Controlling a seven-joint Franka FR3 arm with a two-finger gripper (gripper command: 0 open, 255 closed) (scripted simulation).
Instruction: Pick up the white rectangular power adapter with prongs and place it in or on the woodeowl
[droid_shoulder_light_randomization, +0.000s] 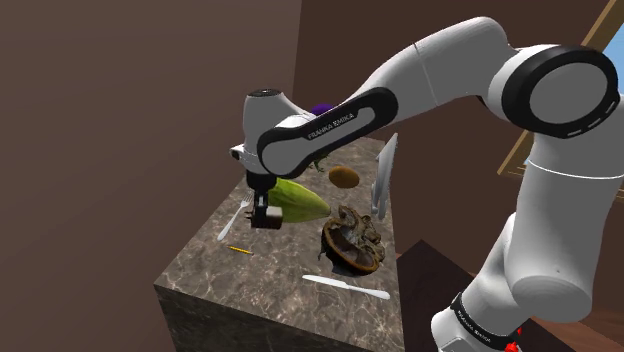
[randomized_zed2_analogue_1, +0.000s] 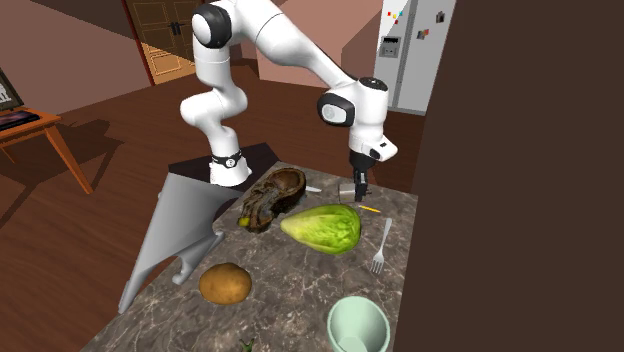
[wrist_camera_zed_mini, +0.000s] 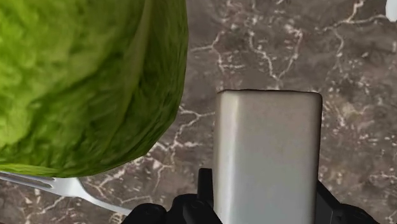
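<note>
Pincer (droid_shoulder_light_randomization: 268, 218) clamped on adapter (wrist_camera_zed_mini: 267, 146), at counter's (droid_shoulder_light_randomization: 270, 268) edge on shoulder view's left, beside lettuce (droid_shoulder_light_randomization: 300, 200). Grasp looks done. Left: carry to brown bowl-like thing (droid_shoulder_light_randomization: 352, 248) near opposite edge, release.

Exterior views oppose across counter (droid_shoulder_light_randomization: 272, 264); wrist looks down

Text legible: one marking. "FRANKA EMIKA" is printed in white on the dark cover of the arm (droid_shoulder_light_randomization: 335, 122), as seen in the shoulder view. Small white lettering is noted on the dark base ring (droid_shoulder_light_randomization: 470, 318) but cannot be read. No other text, number or sign is legible.
</note>
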